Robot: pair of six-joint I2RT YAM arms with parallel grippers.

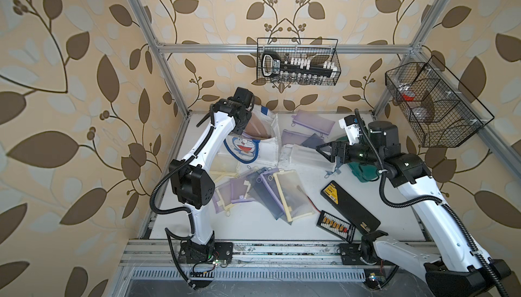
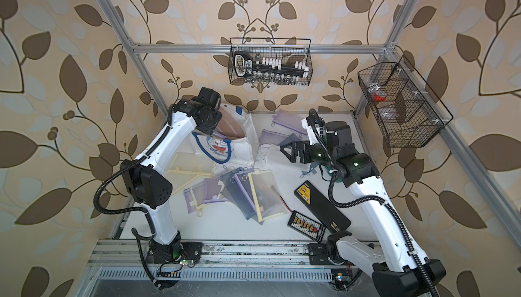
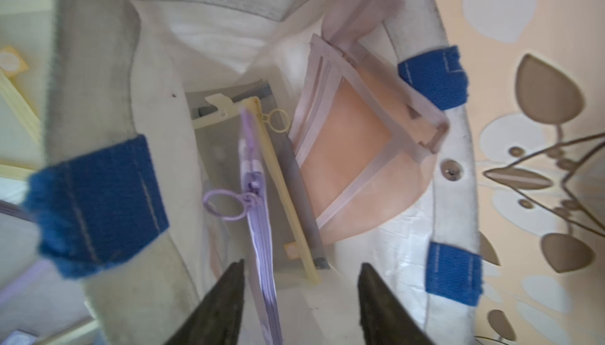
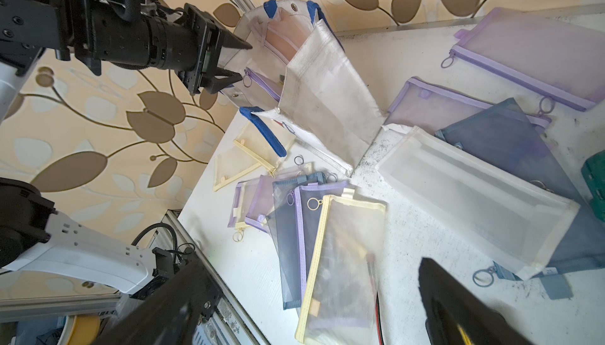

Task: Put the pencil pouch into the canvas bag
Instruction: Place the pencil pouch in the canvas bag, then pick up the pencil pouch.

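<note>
White boxy canvas bag: coarse matt weave | lilac-zipped mesh pencil pouch: sheer cloth | white tabletop: matt, scuffed, smudged

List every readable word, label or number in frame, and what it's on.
No text can be read as words or numbers.
Black case: yellow label, print too small.
Black tool in the wire basket: label blurred.
Bit tray: white edge print too small.
Canvas bag: cartoon cat face only, no words.

Canvas bag mouth crowded with upright pouches, bare table along front edge, pouch pile blocking the middle, black case at right
</note>
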